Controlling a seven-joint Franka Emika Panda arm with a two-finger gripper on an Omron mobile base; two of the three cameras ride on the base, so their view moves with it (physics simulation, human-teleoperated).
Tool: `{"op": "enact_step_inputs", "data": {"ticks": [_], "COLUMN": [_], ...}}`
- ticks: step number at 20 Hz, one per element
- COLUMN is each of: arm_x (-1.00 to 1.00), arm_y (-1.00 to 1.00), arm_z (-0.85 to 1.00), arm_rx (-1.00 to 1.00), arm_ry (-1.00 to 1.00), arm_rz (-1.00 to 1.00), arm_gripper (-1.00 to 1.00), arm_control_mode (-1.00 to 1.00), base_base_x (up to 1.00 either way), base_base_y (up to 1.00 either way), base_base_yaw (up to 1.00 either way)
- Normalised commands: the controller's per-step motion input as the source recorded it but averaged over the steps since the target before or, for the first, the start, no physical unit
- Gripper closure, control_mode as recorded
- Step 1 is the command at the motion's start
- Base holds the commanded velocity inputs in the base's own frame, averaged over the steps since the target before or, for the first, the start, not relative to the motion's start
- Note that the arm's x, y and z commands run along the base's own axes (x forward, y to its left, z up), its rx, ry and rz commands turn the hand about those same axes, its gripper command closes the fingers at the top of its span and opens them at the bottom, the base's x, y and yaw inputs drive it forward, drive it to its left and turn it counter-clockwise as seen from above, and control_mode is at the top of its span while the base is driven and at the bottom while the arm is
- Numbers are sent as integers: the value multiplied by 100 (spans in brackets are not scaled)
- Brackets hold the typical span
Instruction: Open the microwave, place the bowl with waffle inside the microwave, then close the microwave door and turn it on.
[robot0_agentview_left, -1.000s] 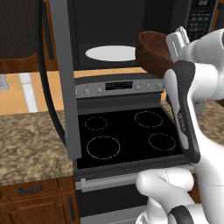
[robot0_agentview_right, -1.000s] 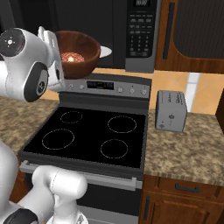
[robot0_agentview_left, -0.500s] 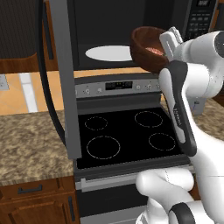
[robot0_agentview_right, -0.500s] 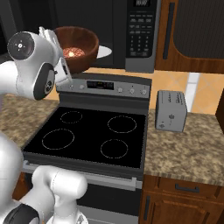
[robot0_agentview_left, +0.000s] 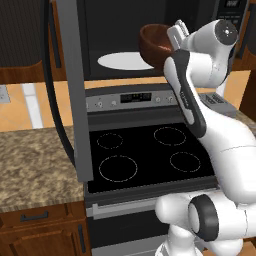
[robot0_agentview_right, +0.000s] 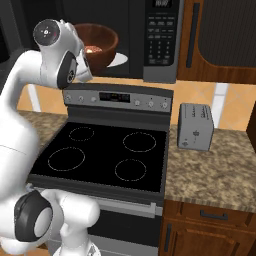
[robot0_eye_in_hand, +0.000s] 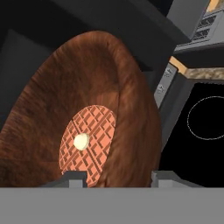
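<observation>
microwave (robot0_agentview_right: 150, 35) sits above the stove (robot0_agentview_left: 150, 155), microwave door (robot0_agentview_left: 75, 90) swung fully open so the cavity is clear. hand (robot0_eye_in_hand: 116, 177) clamps the rim of the bowl (robot0_agentview_left: 157, 42), carried at the cavity mouth just over the turntable (robot0_agentview_left: 125, 61). waffle (robot0_eye_in_hand: 87, 142) lies flat in the bowl, so insertion looks underway.

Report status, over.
End effector shut on bowl, waffle inside. Bowl carried at microwave opening above turntable, not set down. Microwave door wide open; path clear.
</observation>
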Motion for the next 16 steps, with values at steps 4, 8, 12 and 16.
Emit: {"op": "enact_step_inputs", "data": {"ticks": [4,8,12,16], "arm_x": [91,65,53,60], "arm_y": [33,42,18,2], "arm_z": [-5,-18,-24,-16], "arm_rx": [-2,-5,-4,0], "arm_ry": [2,0,0,0], "arm_rz": [5,12,14,11], "arm_gripper": [100,100,100,100], "arm_control_mode": [-100,-100,-100,-100], "base_base_x": [0,0,0,0], "base_base_y": [0,0,0,0], "base_base_yaw": [0,0,0,0]}}
